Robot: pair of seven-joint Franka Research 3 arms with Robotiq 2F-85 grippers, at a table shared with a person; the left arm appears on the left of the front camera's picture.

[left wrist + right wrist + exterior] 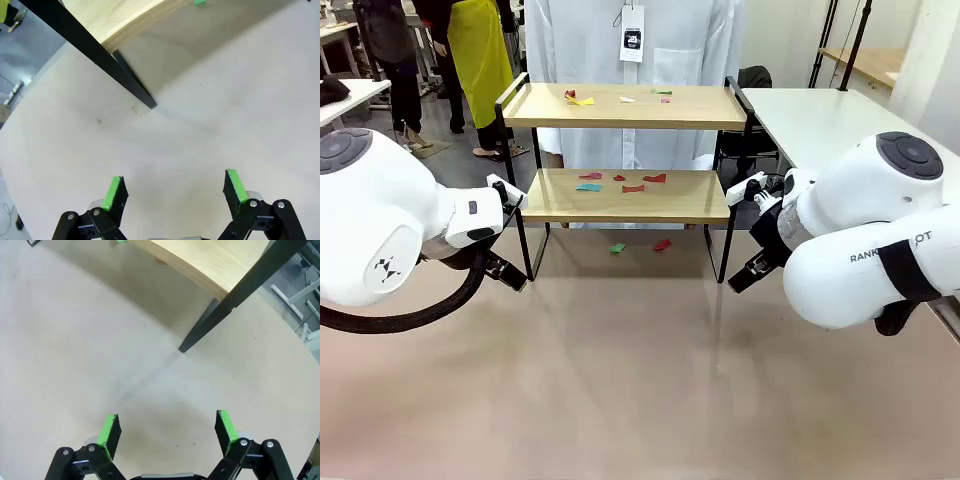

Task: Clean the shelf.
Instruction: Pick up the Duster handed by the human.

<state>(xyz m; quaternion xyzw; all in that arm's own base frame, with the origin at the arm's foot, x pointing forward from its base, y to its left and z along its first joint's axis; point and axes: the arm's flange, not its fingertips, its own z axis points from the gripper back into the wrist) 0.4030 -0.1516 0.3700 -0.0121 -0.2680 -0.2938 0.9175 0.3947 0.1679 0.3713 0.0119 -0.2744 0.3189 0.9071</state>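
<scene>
Upright two-tier wooden shelf (pixel 625 196) with black frame, coloured scraps on both boards.

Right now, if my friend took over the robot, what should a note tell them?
Left gripper: open, empty, above the table by the shelf's left front leg.
Right gripper: open, empty, by the right front leg.
Coloured scraps: a few on the top board, several on the lower board, two on the table under the shelf.
Done: nothing cleared that shows.
Left: take off all the scraps.
</scene>
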